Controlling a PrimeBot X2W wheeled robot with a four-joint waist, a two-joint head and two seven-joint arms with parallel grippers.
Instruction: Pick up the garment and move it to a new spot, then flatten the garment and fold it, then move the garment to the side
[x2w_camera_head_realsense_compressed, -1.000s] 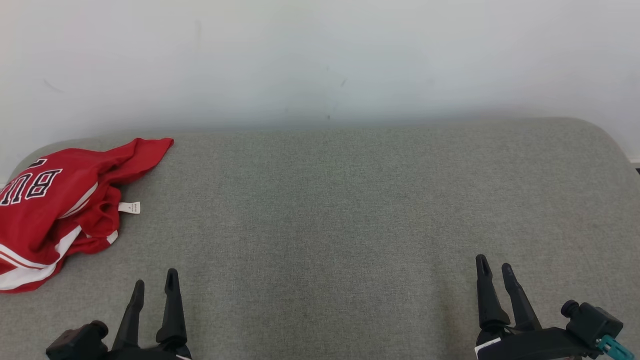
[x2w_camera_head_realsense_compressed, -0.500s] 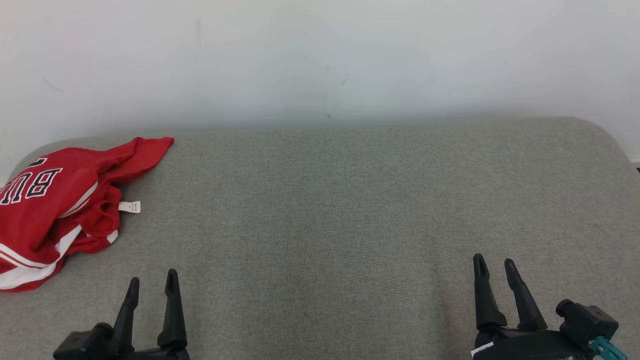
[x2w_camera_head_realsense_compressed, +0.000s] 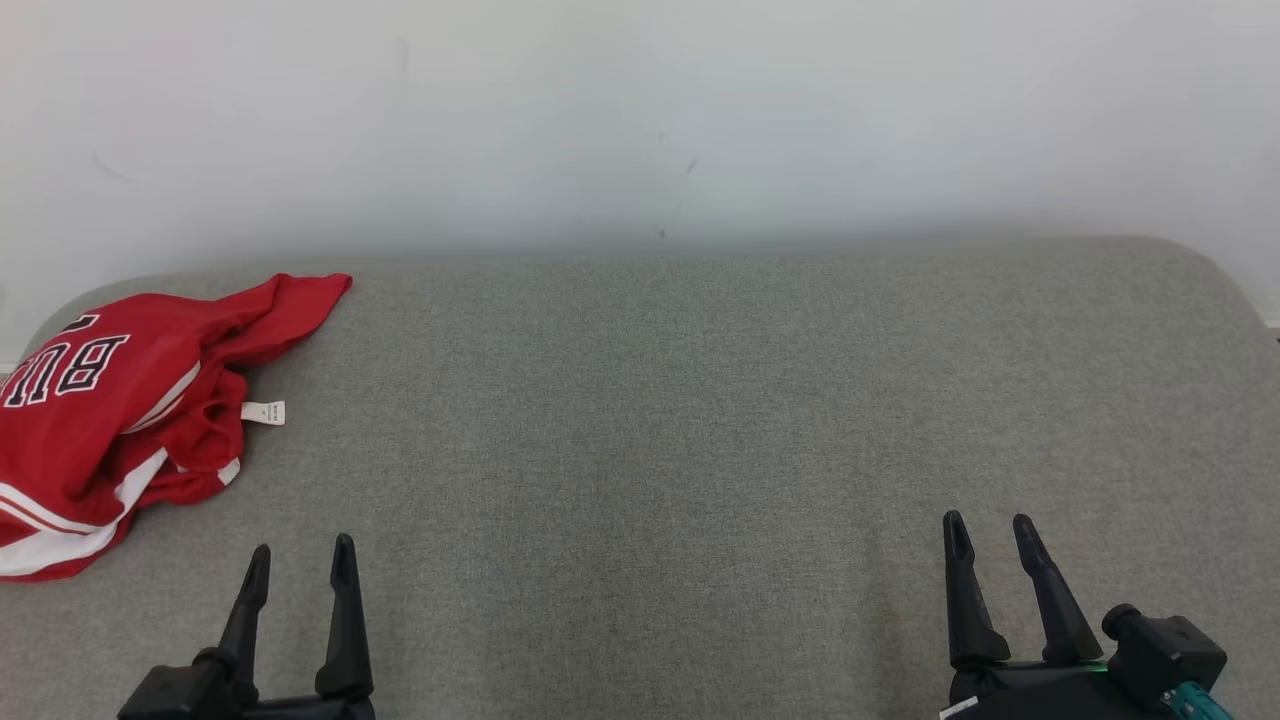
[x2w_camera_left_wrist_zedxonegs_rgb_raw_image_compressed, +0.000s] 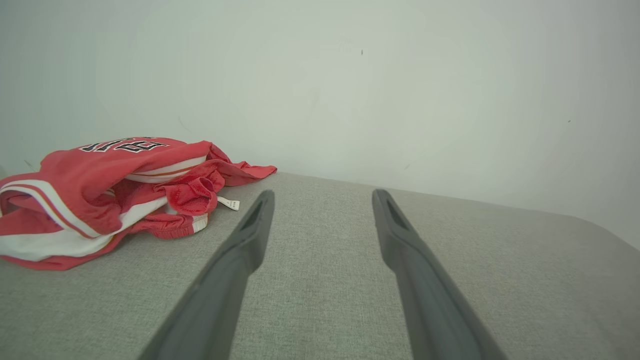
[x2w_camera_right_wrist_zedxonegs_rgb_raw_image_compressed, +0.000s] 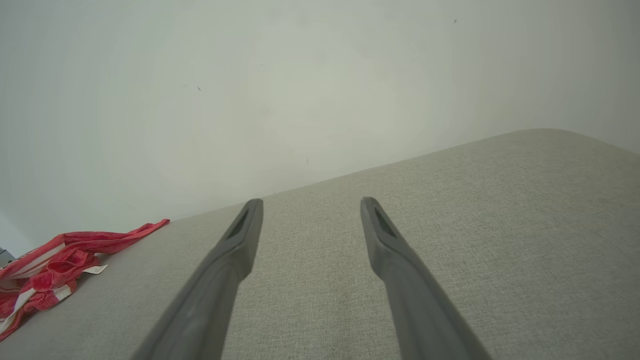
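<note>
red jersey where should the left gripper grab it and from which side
Probably the bunched fold of the red jersey beside its white tag: it stands up off the grey cushion, so there is a ridge to pinch, while the rest lies flatter. Come with the open left gripper, the nearer one, from above on the jersey's right edge.

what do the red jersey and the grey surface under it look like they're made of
Red jersey: likely thin synthetic knit, faint sheen, crumpled in soft folds. Grey surface: matte woven upholstery cloth, its flecked weave visible; rounded corners hint at padding.
</note>
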